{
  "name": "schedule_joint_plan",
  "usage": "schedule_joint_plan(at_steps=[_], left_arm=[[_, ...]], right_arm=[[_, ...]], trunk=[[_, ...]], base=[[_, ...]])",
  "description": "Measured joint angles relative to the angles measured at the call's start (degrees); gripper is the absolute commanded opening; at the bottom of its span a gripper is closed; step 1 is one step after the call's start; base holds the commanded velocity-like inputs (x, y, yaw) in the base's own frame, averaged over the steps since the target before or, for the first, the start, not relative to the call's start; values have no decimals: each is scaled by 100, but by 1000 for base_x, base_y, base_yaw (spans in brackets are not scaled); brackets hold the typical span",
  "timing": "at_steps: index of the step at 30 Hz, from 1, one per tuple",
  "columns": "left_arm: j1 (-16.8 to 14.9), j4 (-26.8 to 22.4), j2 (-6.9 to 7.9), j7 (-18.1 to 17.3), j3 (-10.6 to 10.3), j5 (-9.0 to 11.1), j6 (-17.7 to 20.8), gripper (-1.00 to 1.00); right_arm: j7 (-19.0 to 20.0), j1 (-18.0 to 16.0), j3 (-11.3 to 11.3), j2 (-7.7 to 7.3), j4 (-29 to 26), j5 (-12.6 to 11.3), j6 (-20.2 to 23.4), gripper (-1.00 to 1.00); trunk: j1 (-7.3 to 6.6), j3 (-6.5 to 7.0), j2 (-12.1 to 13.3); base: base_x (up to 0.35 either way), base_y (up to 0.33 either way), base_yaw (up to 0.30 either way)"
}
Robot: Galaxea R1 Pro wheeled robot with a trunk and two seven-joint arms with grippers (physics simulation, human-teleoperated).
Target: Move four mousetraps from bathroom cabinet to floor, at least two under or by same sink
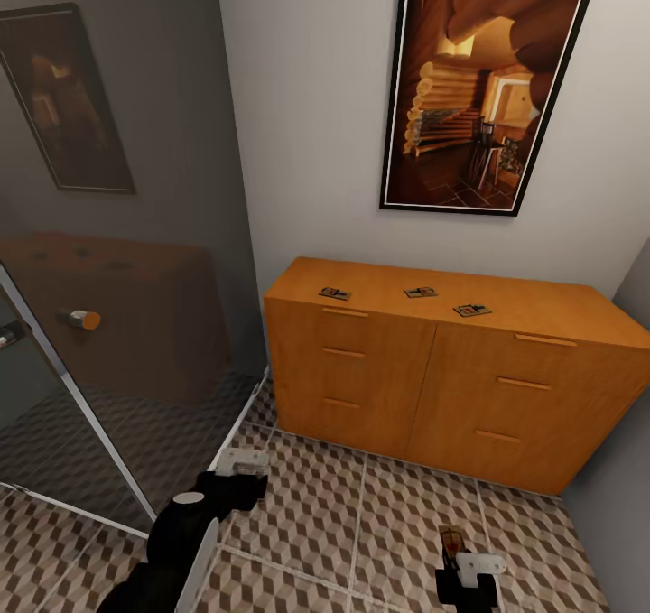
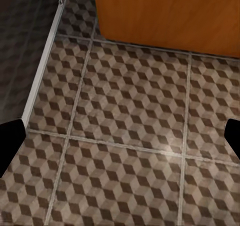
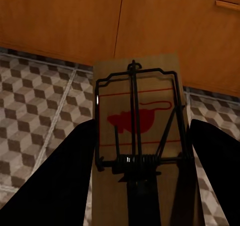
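Mousetraps: three lay on the cabinet (image 1: pixel 451 360) top (image 1: pixel 335 293) (image 1: pixel 420 292) (image 1: pixel 471 310); fourth (image 3: pixel 140 131) gripped, seemingly, between right gripper (image 1: pixel 467 570) fingers above bathroom floor (image 1: pixel 379 523). Left gripper (image 1: pixel 242 461) spread wide, empty. None placed yet

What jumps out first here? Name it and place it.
The orange-brown cabinet against the white wall, with three mousetraps lying on its top. Above it hangs a dark-framed picture of a log interior. Low down, the right end effector holds a fourth mousetrap over the cube-patterned floor.
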Motion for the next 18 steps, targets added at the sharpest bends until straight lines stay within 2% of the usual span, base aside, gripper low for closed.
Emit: schedule_joint_plan(at_steps=[6,10,13,18], left_arm=[[-498,7,-5,3,0,-1,116,100],[-936,16,-12,7,0,6,200,100],[-1347,73,-19,7,0,15,408,100],[-2187,467,-47,8,0,22,737,100]], right_arm=[[2,0,0,0,0,0,40,-100],[2,0,0,0,0,0,70,-100],[5,0,0,0,0,0,76,-100],[2,0,0,0,0,0,83,-100]], trunk=[[0,0,0],[0,0,0],[0,0,0],[0,0,0]], base=[[0,0,0],[0,0,0],[0,0,0],[0,0,0]])
